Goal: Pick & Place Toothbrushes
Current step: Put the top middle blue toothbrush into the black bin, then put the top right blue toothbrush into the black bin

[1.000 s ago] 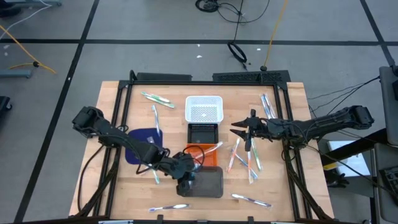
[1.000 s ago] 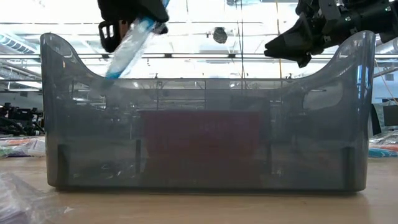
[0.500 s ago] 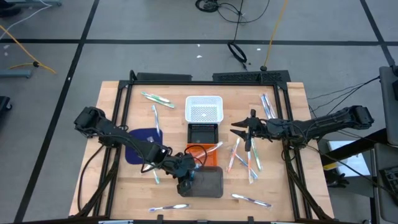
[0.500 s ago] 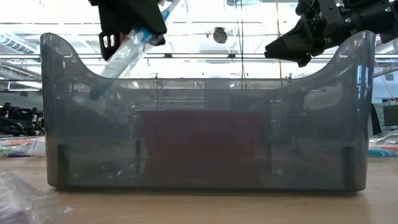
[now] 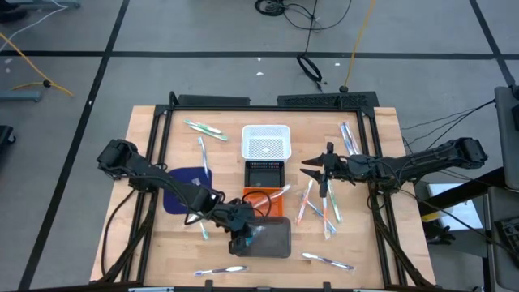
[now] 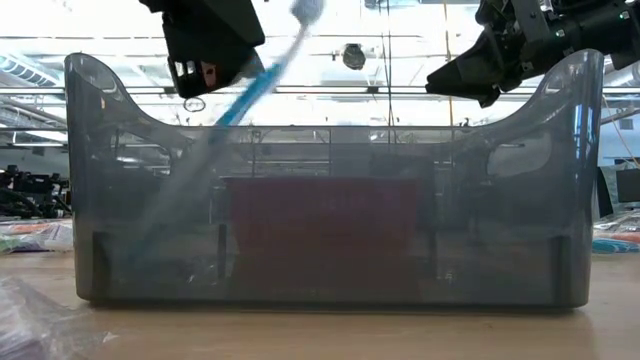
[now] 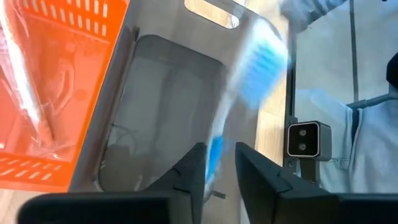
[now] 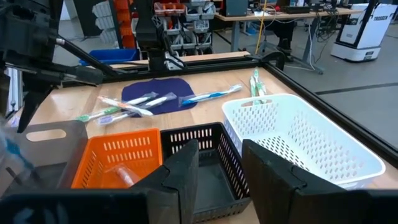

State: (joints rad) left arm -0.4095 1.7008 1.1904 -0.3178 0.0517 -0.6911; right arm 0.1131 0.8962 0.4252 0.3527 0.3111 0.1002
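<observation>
Blue-handled toothbrush tipping from parted left gripper fingers into grey bin, head still above rim, likely to land inside; right gripper parted, empty, above loose toothbrushes.

Likely robotics lab, workbenches, taped floor

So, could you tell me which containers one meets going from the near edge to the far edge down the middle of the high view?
Grey bin with the left gripper over it → orange basket → black basket → white basket.
</observation>
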